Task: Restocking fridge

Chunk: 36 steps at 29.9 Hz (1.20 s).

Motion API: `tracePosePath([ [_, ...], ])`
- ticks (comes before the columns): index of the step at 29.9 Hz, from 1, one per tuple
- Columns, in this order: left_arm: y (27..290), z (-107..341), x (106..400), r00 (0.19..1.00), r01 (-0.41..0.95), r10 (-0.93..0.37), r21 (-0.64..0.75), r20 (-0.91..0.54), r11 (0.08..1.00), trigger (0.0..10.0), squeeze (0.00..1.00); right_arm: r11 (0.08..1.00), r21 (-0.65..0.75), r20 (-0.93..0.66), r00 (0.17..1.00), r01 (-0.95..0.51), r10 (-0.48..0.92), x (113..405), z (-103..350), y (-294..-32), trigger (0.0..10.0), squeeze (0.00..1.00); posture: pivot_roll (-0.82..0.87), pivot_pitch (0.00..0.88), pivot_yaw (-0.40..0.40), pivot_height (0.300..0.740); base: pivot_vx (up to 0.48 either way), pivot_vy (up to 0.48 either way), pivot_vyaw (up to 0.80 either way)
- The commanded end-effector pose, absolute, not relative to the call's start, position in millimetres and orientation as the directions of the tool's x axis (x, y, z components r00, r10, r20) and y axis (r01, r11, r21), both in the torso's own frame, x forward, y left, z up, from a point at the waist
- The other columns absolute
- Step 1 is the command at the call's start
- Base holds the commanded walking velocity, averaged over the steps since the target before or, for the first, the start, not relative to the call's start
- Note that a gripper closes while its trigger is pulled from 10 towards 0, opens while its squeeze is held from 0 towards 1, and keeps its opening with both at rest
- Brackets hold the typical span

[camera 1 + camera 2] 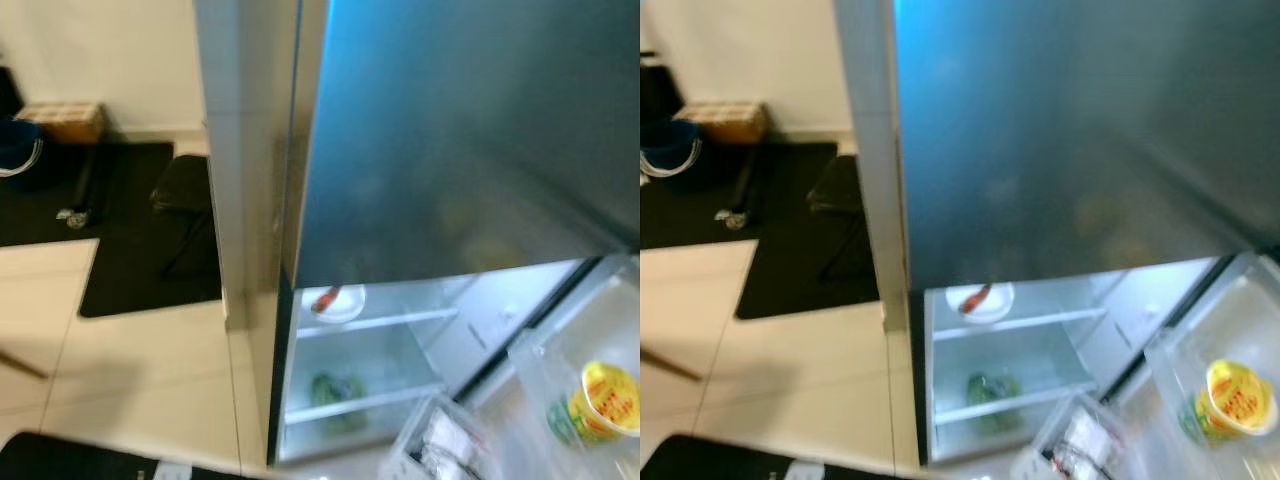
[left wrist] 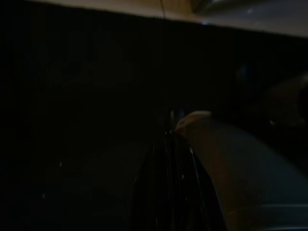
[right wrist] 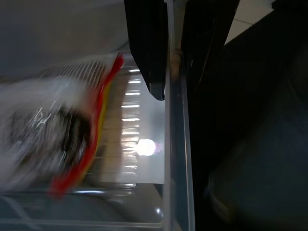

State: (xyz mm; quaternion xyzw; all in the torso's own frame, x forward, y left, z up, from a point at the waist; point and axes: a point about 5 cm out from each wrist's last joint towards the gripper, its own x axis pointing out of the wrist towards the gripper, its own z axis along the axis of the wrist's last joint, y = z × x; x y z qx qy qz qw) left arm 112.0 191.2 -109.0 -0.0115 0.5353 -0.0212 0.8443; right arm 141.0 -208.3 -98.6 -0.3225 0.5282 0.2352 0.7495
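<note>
Fridge: it stands right before me, dark upper door closed, lower compartment open and lit.
Clear bin: in my right wrist view the transparent wall edge runs lengthwise between my two black fingers, so my right gripper is pinching that wall.
Bin's place: I judge it to be the clear drawer pulled out low on my right side, below the shelves.
Bag: a clear packet with a red and yellow edge lies inside the bin, just beside the gripped wall.
Key relation: the wall's long axis lies along my fingers, and the fridge cavity is ahead and left of the drawer; my right arm is the nearer one, so any push home goes along that axis.
Shelves: a white plate with something red sits on the upper shelf; greens lie below.
Door pocket: a yellow cup sits at the far right.
Left gripper: its view is too dark; I cannot tell its state.
</note>
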Motion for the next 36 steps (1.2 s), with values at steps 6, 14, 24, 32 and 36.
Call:
tracePosePath([
  [6, 190.9, -111.4, 103.3, 0.403, 0.012, -0.064, -0.064, -0.913, 0.998, 10.0, 0.0, 0.688, -0.239, -0.94, 0.341, -0.685, 0.012, 143.6, -97.8, -207.6, 10.0, 0.0, -0.04, 0.0, -0.04, 0.74, 0.0, 0.0, 0.0],
  [14, 189.0, -111.7, 103.0, 0.397, 0.025, -0.073, -0.069, -0.915, 0.997, 10.0, 0.0, 0.686, -0.241, -0.94, 0.342, -0.686, 0.012, 144.0, -97.5, -208.3, 10.0, 0.0, -0.04, 0.0, -0.044, 0.74, 0.0, -0.37, 0.0],
  [24, 186.7, -112.0, 102.6, 0.405, -0.007, -0.079, -0.09, -0.911, 0.996, 10.0, 0.0, 0.684, -0.237, -0.941, 0.338, -0.69, 0.015, 143.5, -97.8, -207.4, 10.0, 0.0, -0.03, 0.0, -0.043, 0.74, 0.0, -0.253, 0.0],
  [32, 185.3, -112.0, 102.9, 0.405, -0.007, -0.086, -0.097, -0.91, 0.995, 10.0, 0.0, 0.682, -0.237, -0.941, 0.337, -0.692, 0.015, 143.8, -97.7, -207.3, 10.0, 0.0, -0.03, 0.0, -0.044, 0.74, 0.0, 0.0, 0.0],
  [36, 184.1, -112.1, 102.9, 0.402, 0.005, -0.097, -0.104, -0.91, 0.995, 10.0, 0.0, 0.681, -0.237, -0.941, 0.337, -0.692, 0.015, 143.9, -97.6, -207.7, 10.0, 0.0, -0.03, 0.0, -0.044, 0.74, 0.0, -0.076, 0.0],
])
